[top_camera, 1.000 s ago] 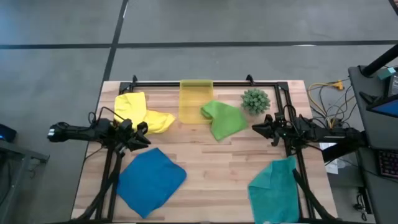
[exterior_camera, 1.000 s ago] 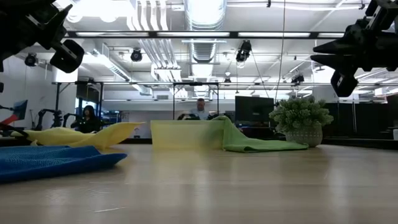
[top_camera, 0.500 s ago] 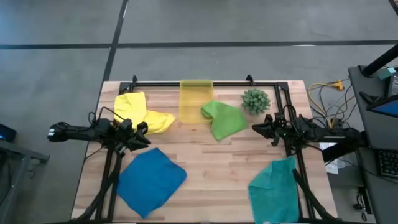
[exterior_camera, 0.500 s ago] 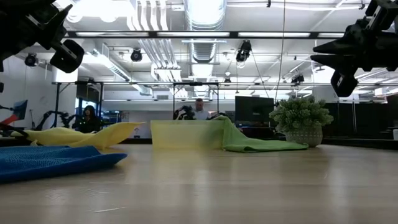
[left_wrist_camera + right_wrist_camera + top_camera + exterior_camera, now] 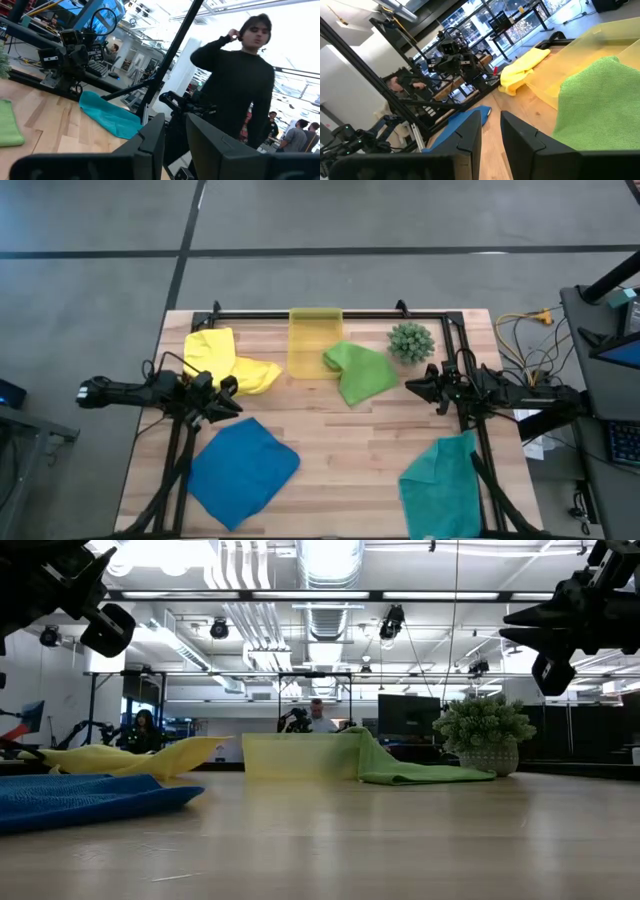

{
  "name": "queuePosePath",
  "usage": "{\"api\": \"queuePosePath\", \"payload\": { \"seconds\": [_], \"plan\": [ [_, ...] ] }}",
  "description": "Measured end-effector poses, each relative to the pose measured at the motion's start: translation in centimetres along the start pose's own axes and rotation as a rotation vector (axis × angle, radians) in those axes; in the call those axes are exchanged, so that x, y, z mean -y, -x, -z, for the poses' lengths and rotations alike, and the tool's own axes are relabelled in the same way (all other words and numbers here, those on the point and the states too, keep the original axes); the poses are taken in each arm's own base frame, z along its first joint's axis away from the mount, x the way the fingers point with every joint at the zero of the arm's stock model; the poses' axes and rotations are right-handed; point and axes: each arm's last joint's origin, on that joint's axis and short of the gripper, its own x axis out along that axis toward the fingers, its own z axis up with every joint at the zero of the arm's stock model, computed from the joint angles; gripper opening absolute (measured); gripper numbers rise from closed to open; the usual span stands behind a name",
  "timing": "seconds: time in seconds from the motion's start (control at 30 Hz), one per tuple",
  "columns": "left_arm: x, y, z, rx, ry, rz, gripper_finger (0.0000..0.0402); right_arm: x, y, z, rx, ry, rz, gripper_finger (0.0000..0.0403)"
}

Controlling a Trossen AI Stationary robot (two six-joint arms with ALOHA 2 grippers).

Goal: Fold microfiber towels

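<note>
A: Well, here we are above the worktop (image 5: 330, 450), and all four cloths lie loose on it. The yellow towel (image 5: 225, 360) sits crumpled at the far left, beside the translucent bin (image 5: 315, 340).

B: And the lime green towel (image 5: 358, 372) drapes over that bin's right edge and spills onto the wood, with the little spiky plant (image 5: 411, 340) just to its right.

A: Nearer the front, the royal blue towel (image 5: 240, 470) lies spread on the left, and the teal towel (image 5: 440, 485) lies at the right, reaching the front edge.

B: What about the arms?

A: The left gripper (image 5: 228, 390) hangs in the air between the yellow and the blue cloths, touching neither. Its jaws stand narrow, only a slim gap between them in the wrist view, and nothing in them.

B: Same on the other side: the right gripper (image 5: 412, 387) hovers near the green towel's right edge, below the plant, jaws nearly together and empty.

A: Beyond the worktop, the left wrist view catches a person in a dark sleeve (image 5: 212, 50) with a hand raised to the head.
</note>
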Motion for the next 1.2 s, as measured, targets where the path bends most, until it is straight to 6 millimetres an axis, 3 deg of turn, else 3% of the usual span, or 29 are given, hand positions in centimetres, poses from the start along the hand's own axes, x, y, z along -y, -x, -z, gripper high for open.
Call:
{"api": "queuePosePath", "payload": {
  "seconds": [0.9,1.0,1.1,1.2],
  "plan": [
    [0.0,0.0,0.0,0.000,0.000,0.000,0.0067,-0.1,0.0,-0.2,0.015,-0.017,-0.011,0.0068],
    [0.0,0.0,0.0,0.000,0.000,0.000,0.0067,-0.4,0.0,-0.6,0.055,-0.137,-0.046,0.0068],
    [0.0,0.0,0.0,-0.001,-0.012,-0.003,0.0067,-0.9,0.1,-1.2,0.108,-0.409,-0.118,0.0068],
    [-0.2,0.0,-0.2,0.047,-0.123,-0.086,0.0067,-1.1,0.3,-2.0,0.212,-0.559,-0.131,0.0068]
  ]
}}
